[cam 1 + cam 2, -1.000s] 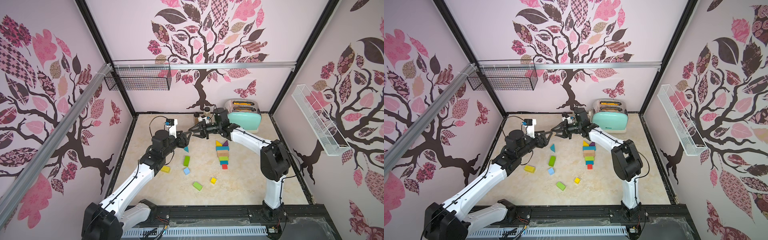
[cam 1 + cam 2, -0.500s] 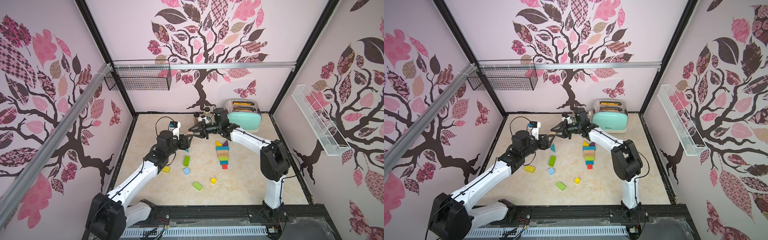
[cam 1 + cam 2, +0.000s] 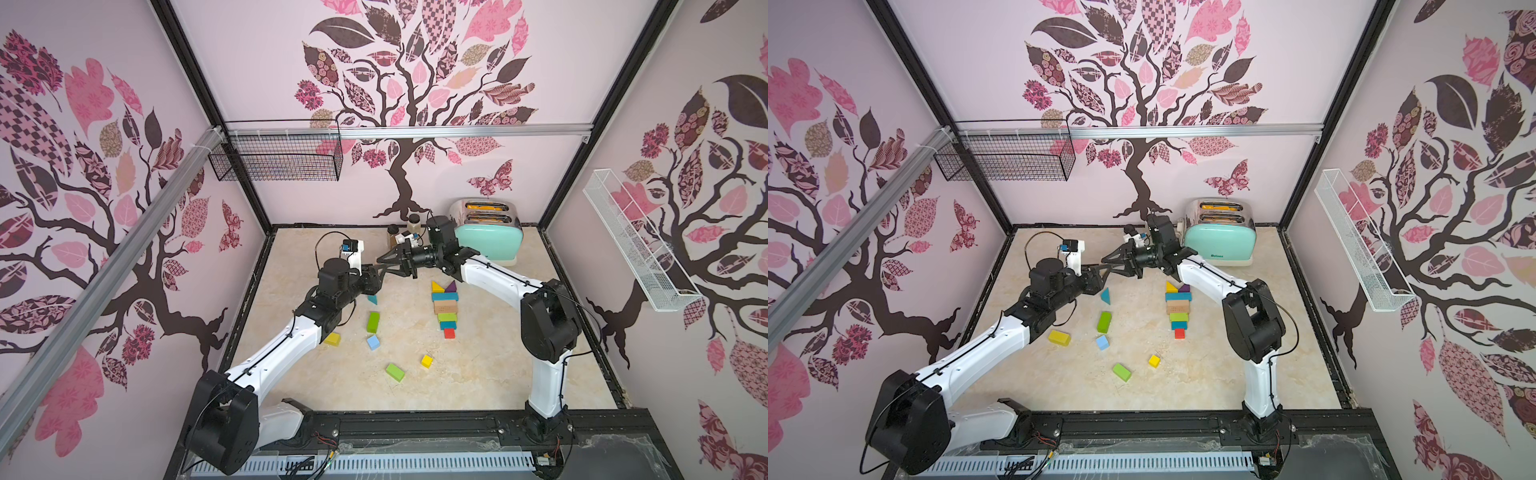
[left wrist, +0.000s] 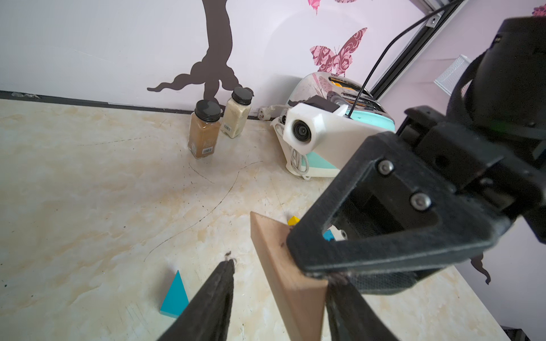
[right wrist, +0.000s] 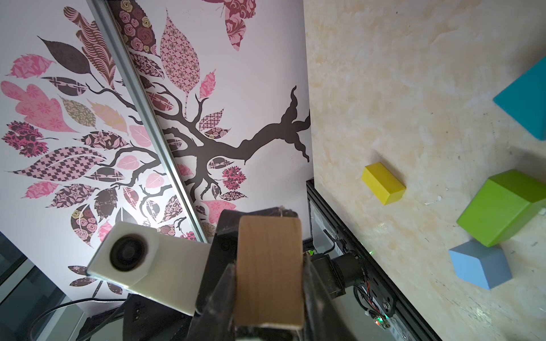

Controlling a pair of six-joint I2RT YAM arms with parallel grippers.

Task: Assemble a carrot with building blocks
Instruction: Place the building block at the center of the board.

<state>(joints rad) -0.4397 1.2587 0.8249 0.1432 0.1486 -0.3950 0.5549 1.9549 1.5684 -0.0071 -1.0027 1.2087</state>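
Above table (image 3: pixel 478 374), right gripper (image 5: pixel 269 261) holds wood wedge (image 5: pixel 269 283); left gripper (image 4: pixel 280 270) (jaws apart) straddles it

Mint-green toaster (image 3: pixel 488 232) stands at the back wall, centre-right in both top views. Brown spice jar (image 4: pixel 204 130) and pale spice jar (image 4: pixel 237 113) stand upright, close together, to its left. Black wire basket (image 3: pixel 276 156) hangs upper left; white wire rack (image 3: pixel 636 245) at right.
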